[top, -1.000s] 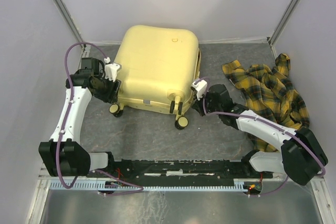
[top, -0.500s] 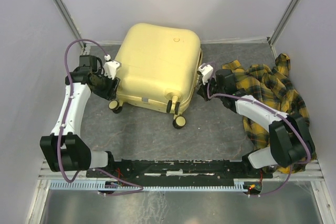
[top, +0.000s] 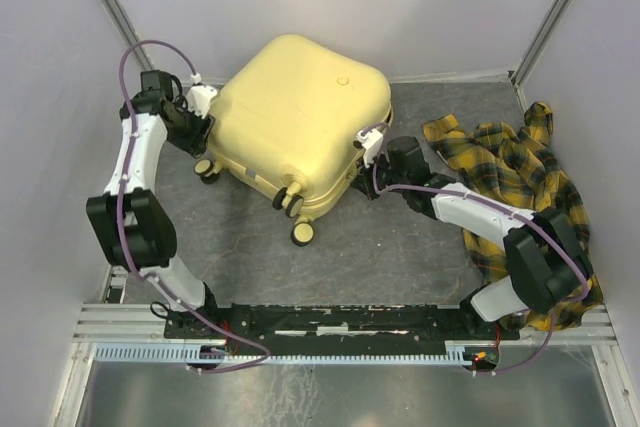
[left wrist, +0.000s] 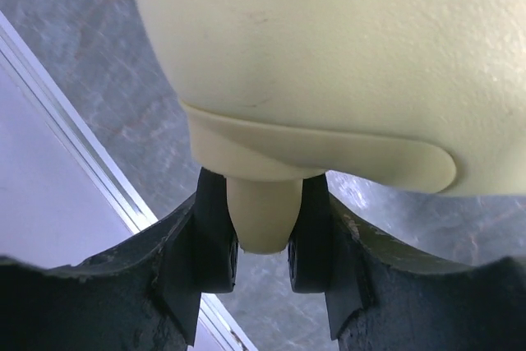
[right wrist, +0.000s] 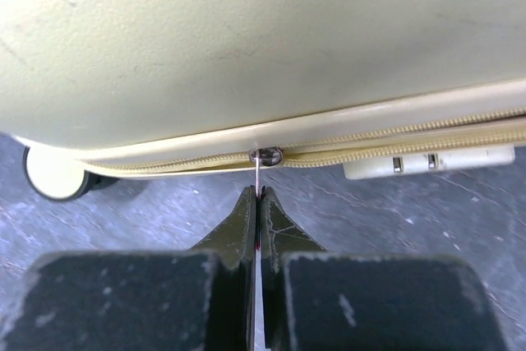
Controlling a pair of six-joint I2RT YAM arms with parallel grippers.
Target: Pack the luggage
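Luggage (top: 300, 132) shut, interior out of sight.

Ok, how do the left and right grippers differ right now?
The left gripper grips a caster of the luggage with its jaws apart; the right gripper is pinched fully shut on the thin zipper pull. Left sits at the luggage's left corner, right on its right edge. Both hold the luggage.

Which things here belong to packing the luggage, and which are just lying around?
In the job: pale yellow hard-shell suitcase; its metal zipper pull; yellow-and-black plaid shirt, probably for packing.
Not part of it: grey table mat; purple cables on the arms.
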